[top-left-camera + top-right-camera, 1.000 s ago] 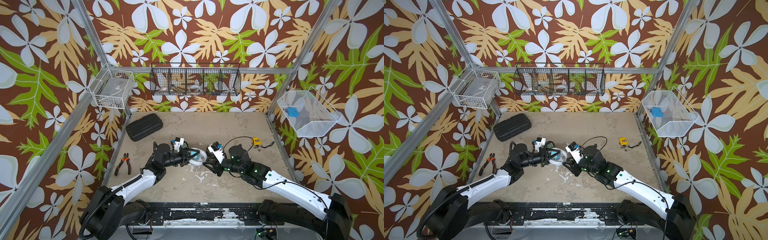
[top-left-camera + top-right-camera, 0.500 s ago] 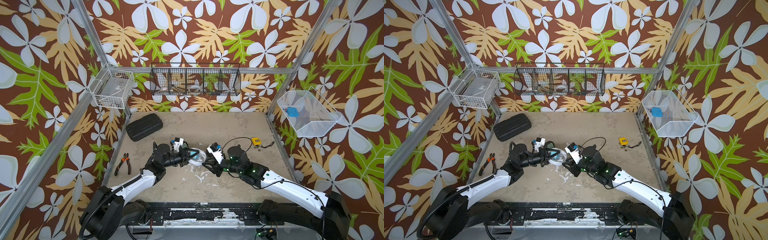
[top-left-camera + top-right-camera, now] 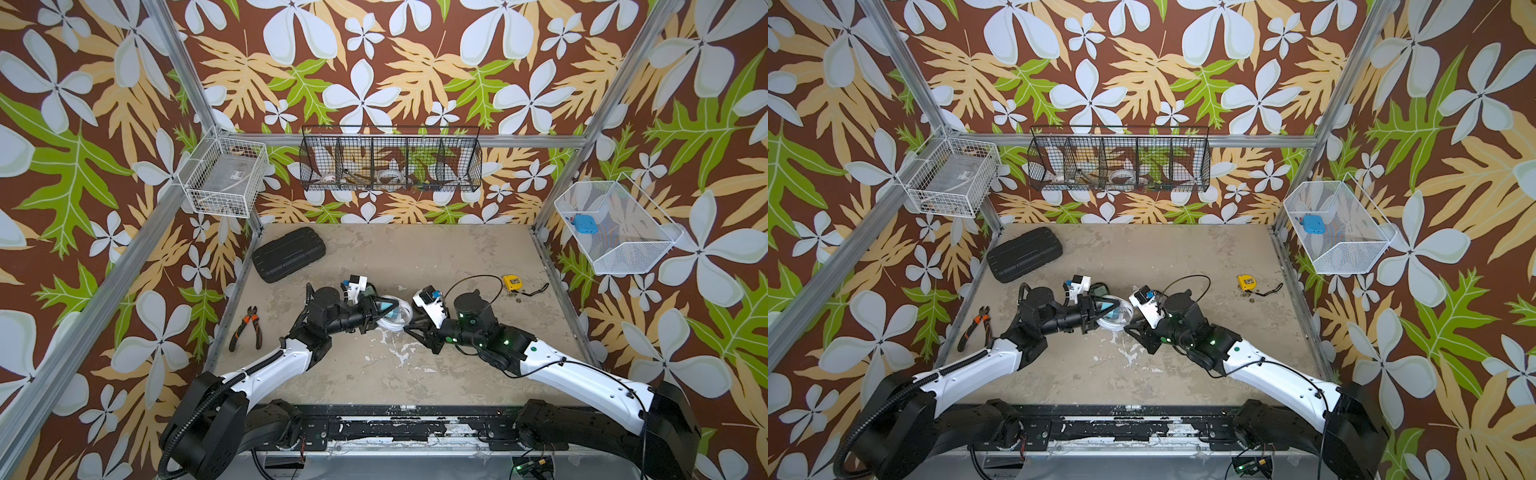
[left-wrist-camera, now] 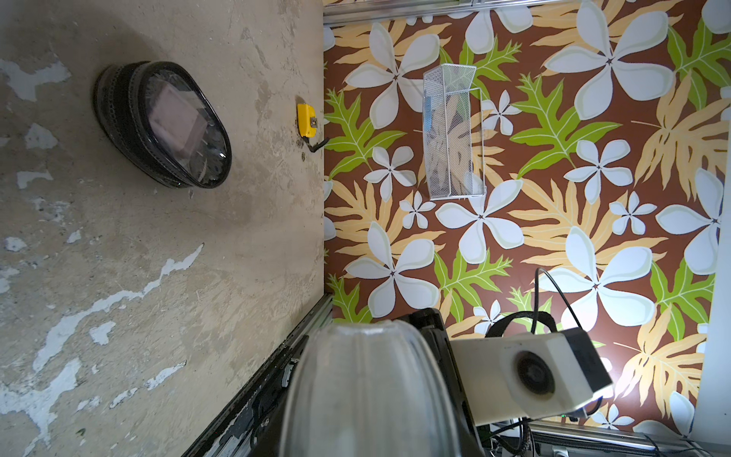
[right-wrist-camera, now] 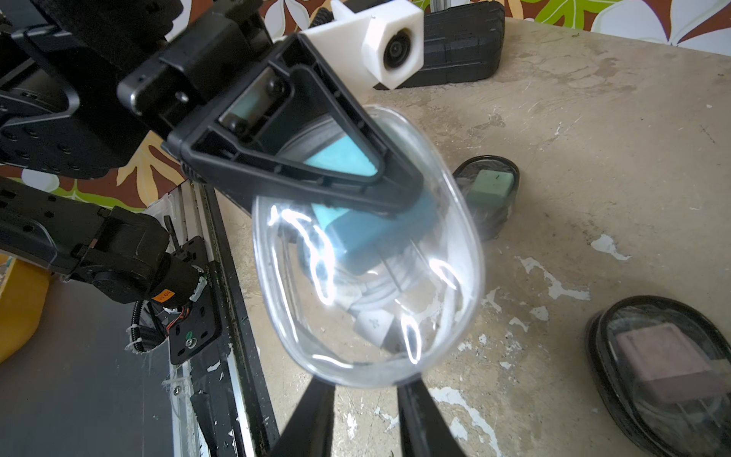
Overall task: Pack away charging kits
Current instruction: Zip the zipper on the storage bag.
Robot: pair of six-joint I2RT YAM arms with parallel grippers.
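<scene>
While left gripper [image 5: 403, 198] clamps clear pouch [image 5: 368, 300] over mid-table [image 3: 415, 374], teal plug [image 5: 368, 233] inside, right gripper [image 5: 366, 399] straddles pouch rim, pinch unconfirmed. Advise: seat jaws squarely on rim; left hold steady.

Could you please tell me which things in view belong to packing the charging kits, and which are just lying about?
Belong to the job: clear-rimmed pouch with teal plug and white cable; mint green plug in its black-rimmed pouch; pink plug in a second black-rimmed pouch.
Just lying about: black hard case; pliers; yellow tape measure; blue gadget in white mesh basket.
</scene>
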